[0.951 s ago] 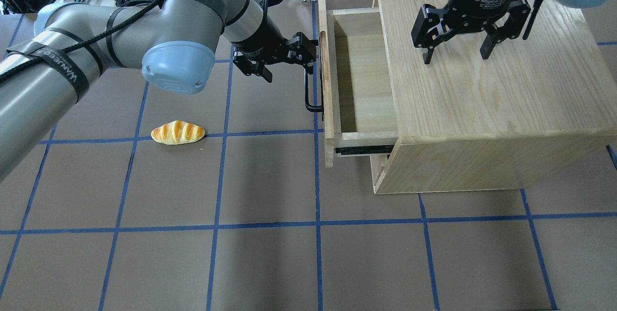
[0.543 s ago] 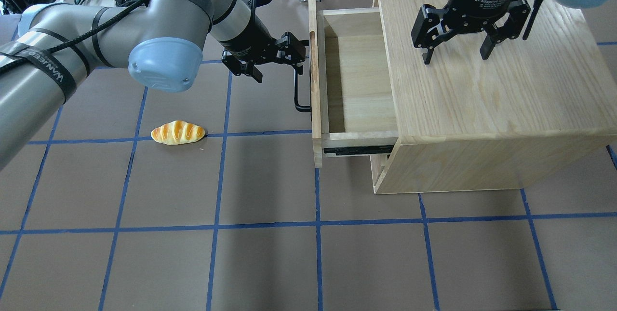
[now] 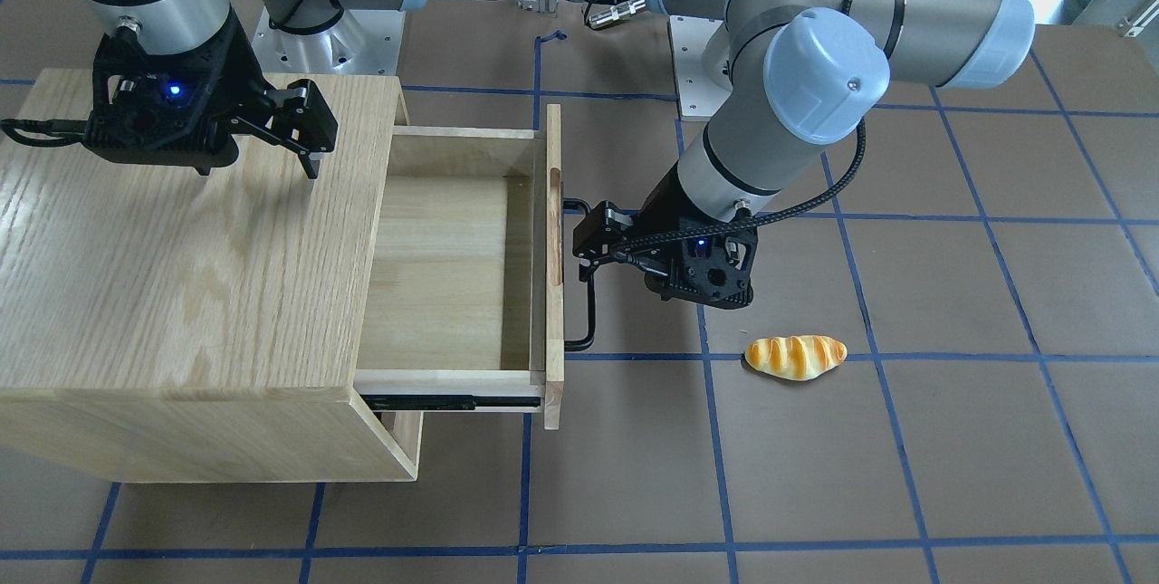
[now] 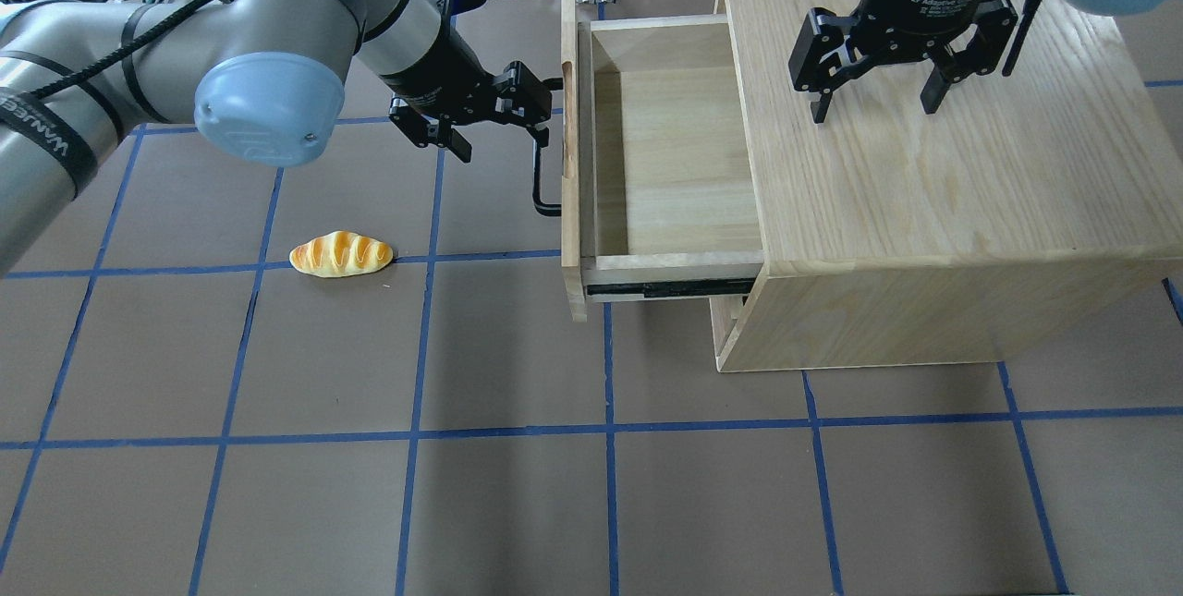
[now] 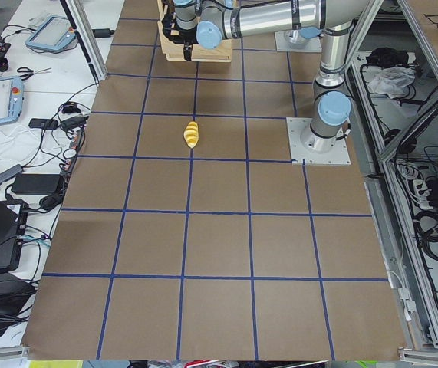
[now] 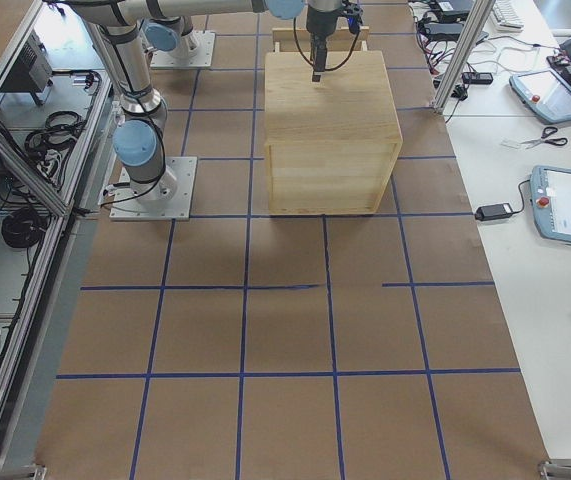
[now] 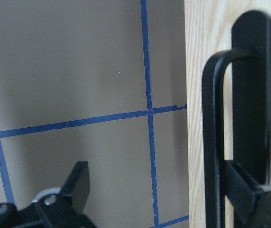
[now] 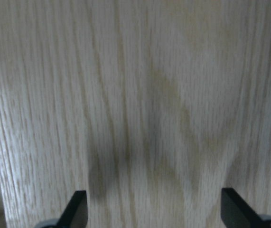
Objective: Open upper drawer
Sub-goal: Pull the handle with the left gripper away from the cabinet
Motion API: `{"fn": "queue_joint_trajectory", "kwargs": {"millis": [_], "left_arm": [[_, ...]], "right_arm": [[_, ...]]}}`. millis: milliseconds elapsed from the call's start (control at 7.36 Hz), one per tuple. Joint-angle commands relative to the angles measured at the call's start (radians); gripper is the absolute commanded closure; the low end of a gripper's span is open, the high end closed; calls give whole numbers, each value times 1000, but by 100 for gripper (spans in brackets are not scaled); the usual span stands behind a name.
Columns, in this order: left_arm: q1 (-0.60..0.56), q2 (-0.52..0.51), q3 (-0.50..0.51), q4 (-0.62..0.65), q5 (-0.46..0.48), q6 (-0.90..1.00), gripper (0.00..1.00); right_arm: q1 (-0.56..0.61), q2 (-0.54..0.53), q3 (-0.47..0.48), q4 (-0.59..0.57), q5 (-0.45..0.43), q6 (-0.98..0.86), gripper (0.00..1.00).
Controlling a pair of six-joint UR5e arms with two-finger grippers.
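The upper drawer (image 4: 665, 152) is a shallow light-wood box, pulled well out of the oak cabinet (image 4: 924, 189), and empty inside. It also shows in the front view (image 3: 444, 267). Its black bar handle (image 4: 538, 171) runs along the front panel. My left gripper (image 4: 504, 129) is open, with one finger hooked behind the handle (image 7: 211, 142) and the other finger (image 7: 78, 185) out over the mat. My right gripper (image 4: 874, 106) is open and empty, held just above the cabinet top (image 8: 154, 95).
A toy bread roll (image 4: 341, 254) lies on the brown mat left of the drawer. The cabinet stands at the far right of the table (image 6: 330, 110). Cables and boxes lie past the table's back edge.
The drawer has slid further out of the cabinet toward the view's left. My left gripper moved left with the handle. The right gripper has not moved.
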Motion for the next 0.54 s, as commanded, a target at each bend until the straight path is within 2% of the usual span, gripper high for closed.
{"fn": "queue_joint_trajectory", "kwargs": {"millis": [0,136,407], "left_arm": [[30,16,-2,-45,8,25,0],[33,18,-2,-52,43,27,0],[35,20,0,-59,54,27,0]], "right_arm": [[-1,0,-1,0,0,0,0],[1,0,1,0,0,-2,0],[1,0,-1,0,0,0,0]]}}
